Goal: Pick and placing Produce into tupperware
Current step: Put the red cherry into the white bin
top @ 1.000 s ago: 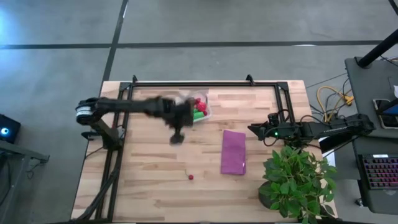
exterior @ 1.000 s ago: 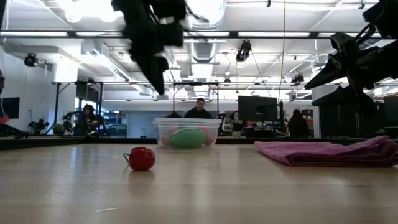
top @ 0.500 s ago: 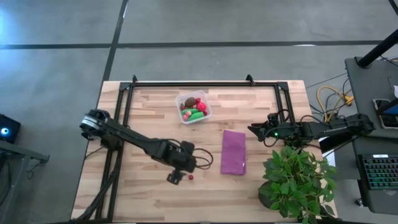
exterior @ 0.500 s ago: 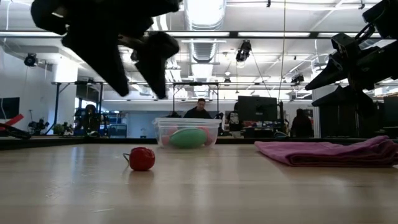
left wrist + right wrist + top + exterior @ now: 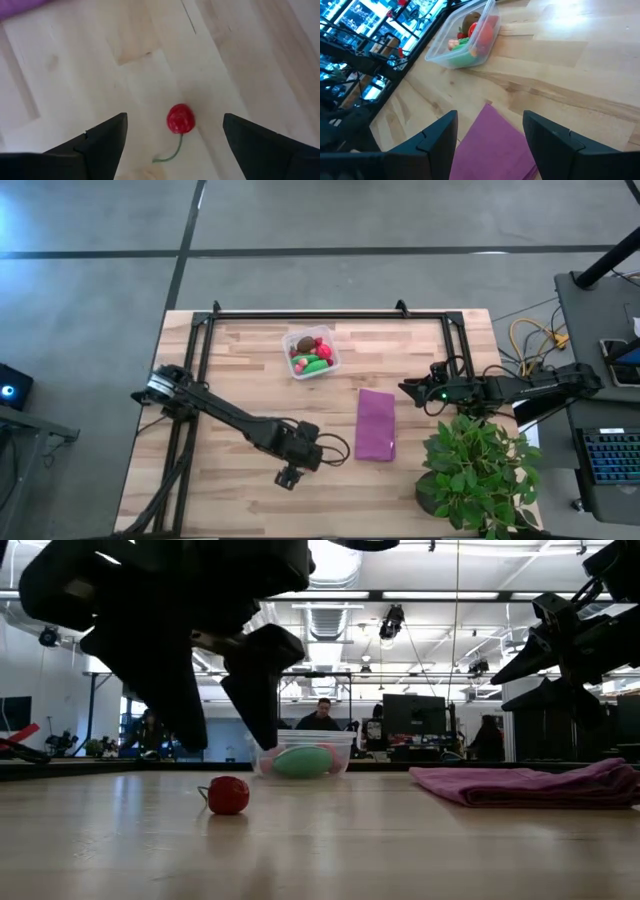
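Wooden tabletop: a small red cherry [image 5: 180, 119] with a green stem lies alone, well apart from the tub [image 5: 311, 353], directly under the left gripper [image 5: 172, 132], whose fingers are spread wide and empty; right gripper [image 5: 490, 132] waits far off, open

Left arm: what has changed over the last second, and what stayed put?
The left gripper swung from over the tupperware across the table toward its front edge and came down over the lone red cherry, fingers open either side of it, nothing gripped yet. The cherry, the filled tupperware, the purple cloth and the right gripper, open near the table's right edge, did not move.
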